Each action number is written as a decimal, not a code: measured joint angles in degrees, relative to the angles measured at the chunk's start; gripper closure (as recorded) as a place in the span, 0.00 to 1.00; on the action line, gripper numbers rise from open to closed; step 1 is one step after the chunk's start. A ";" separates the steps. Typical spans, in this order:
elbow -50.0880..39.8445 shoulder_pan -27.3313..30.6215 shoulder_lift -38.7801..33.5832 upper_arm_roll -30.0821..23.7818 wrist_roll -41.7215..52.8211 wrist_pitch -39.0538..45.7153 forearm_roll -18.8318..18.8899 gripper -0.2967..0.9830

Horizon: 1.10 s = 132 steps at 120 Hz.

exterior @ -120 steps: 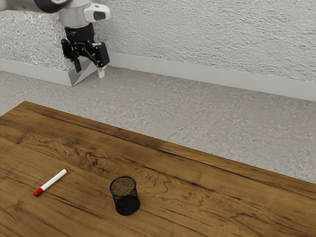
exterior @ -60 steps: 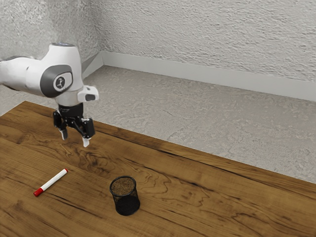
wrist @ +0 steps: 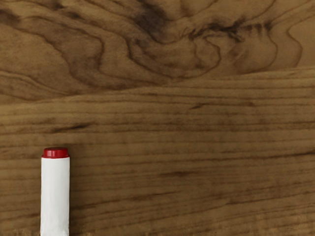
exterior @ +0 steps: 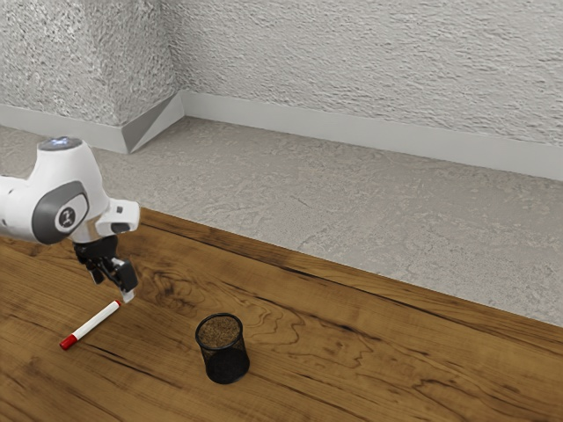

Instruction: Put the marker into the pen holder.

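My gripper (exterior: 113, 288) is low over the table near the marker's plain end, its two fingers apart and nothing held. On the wood lies the white marker (exterior: 95, 322), its thick red end pointing away from my hand. The wrist view has the marker's white barrel (wrist: 55, 194) with a small red tip. To the exterior view's right of the marker, the black mesh pen holder (exterior: 225, 356) stands upright, apart from it.
The wooden table (exterior: 352, 352) runs across the foreground, with its far edge sloping down toward the exterior view's right. Beyond lie a grey floor (exterior: 352, 211) and a rough white wall (exterior: 369, 70).
The arm has swung in and come down from the exterior view's upper part, bringing my gripper close above the table beside the marker. Marker and pen holder have stayed put.
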 joint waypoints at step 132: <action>-0.20 0.02 11.90 5.86 3.42 8.43 4.43 0.23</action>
